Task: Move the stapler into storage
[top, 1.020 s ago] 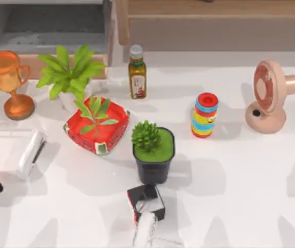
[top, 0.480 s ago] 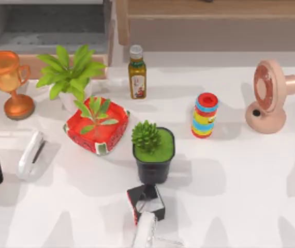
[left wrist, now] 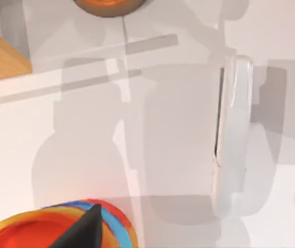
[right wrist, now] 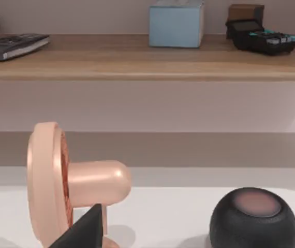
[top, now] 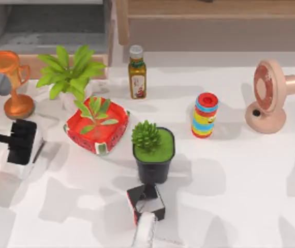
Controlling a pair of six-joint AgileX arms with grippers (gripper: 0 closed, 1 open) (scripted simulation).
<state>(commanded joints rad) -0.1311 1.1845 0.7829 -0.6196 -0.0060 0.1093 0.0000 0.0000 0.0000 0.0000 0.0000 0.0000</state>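
White and bar-shaped with a dark grey strip, the stapler (top: 27,157) lay at the table's nine o'clock, long axis toward one o'clock, directly under your left gripper (top: 22,142), whose finger state you couldn't tell.

Stapler (left wrist: 233,137): white, elongated bar, rounded ends, dark strip along one long side. Lies flat on the worktop (top: 230,170) near its left edge, closed.
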